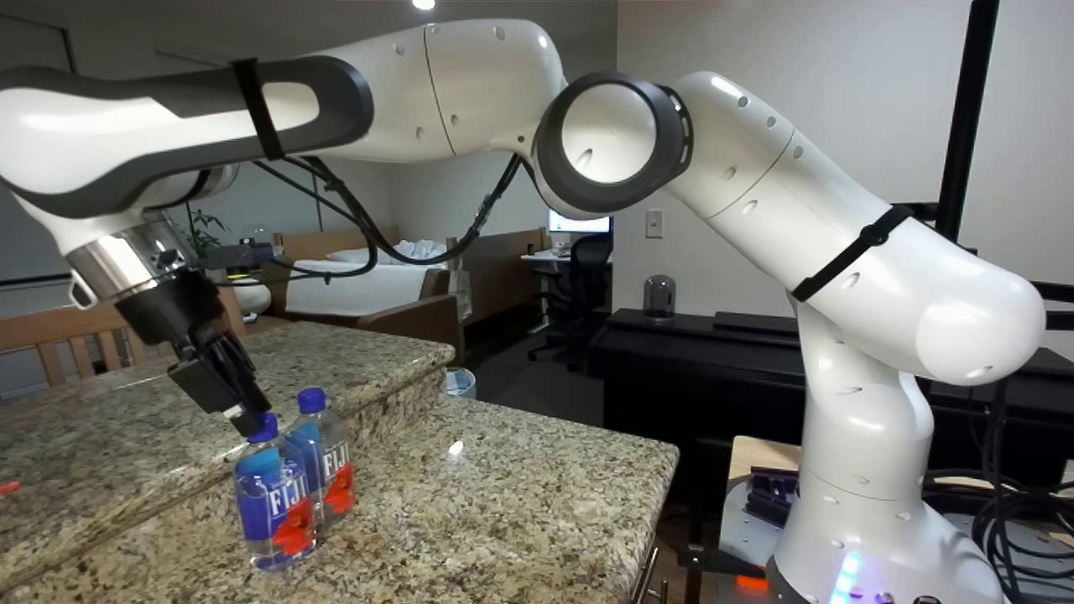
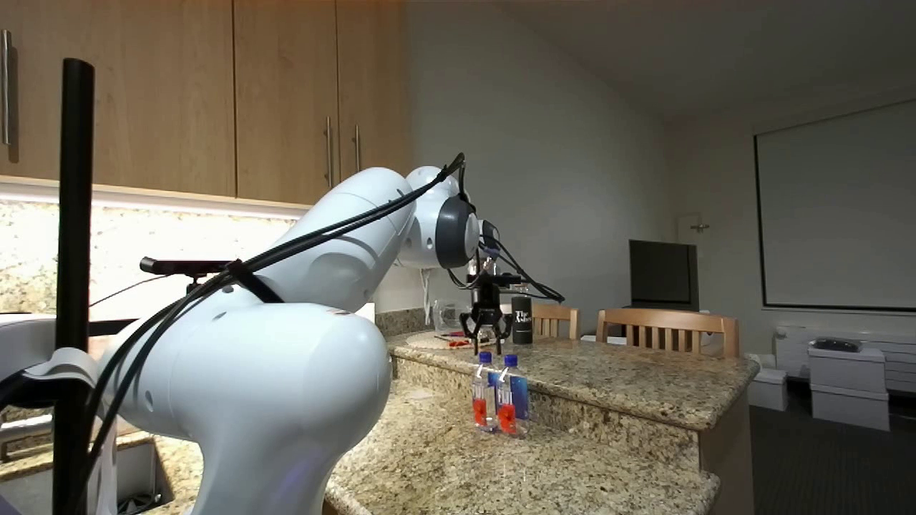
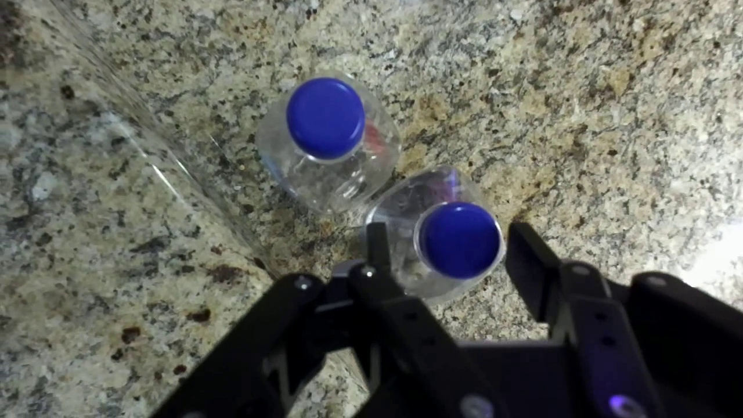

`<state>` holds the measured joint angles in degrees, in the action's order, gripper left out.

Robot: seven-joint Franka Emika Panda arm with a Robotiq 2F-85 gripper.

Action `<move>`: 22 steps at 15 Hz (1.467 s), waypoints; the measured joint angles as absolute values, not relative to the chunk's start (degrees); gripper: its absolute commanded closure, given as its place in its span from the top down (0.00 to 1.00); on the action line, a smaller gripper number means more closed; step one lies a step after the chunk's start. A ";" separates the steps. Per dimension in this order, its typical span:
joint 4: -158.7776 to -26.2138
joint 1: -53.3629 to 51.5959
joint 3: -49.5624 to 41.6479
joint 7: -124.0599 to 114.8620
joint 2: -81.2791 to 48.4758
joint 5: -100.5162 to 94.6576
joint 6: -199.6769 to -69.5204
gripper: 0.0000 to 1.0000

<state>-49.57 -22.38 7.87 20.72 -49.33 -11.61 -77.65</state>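
Note:
Two clear Fiji water bottles with blue caps stand upright side by side on the granite counter point(image 1: 520, 495). My gripper point(image 3: 448, 241) points down over the nearer bottle point(image 1: 273, 512) in an exterior view. In the wrist view its fingers point(image 3: 531, 270) stand apart on either side of that bottle's cap point(image 3: 464, 241), with a gap showing on both sides. Fingertip height against the cap is hard to judge; in an exterior view the gripper point(image 2: 487, 349) ends around the cap's top. The second bottle point(image 3: 326, 122) is close beside it, outside the fingers, near the ledge.
A raised granite ledge point(image 1: 369, 356) runs right behind the bottles, its edge crossing the wrist view's left side. On it stand a black canister point(image 2: 522, 320) and a round mat point(image 2: 422, 339) with small items. Wooden chairs point(image 2: 669, 327) are beyond.

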 measured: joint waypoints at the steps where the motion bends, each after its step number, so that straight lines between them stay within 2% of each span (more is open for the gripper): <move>1: -49.51 -22.36 7.87 20.72 -49.33 -11.61 -77.65 0.94; 3: -49.47 -22.36 7.87 20.72 -49.30 -11.61 -77.65 1.00; 15: -49.45 -22.09 7.90 19.63 -48.47 -10.68 -78.39 1.00; 22: -50.44 -22.14 8.02 3.98 -46.62 -3.05 -83.38 1.00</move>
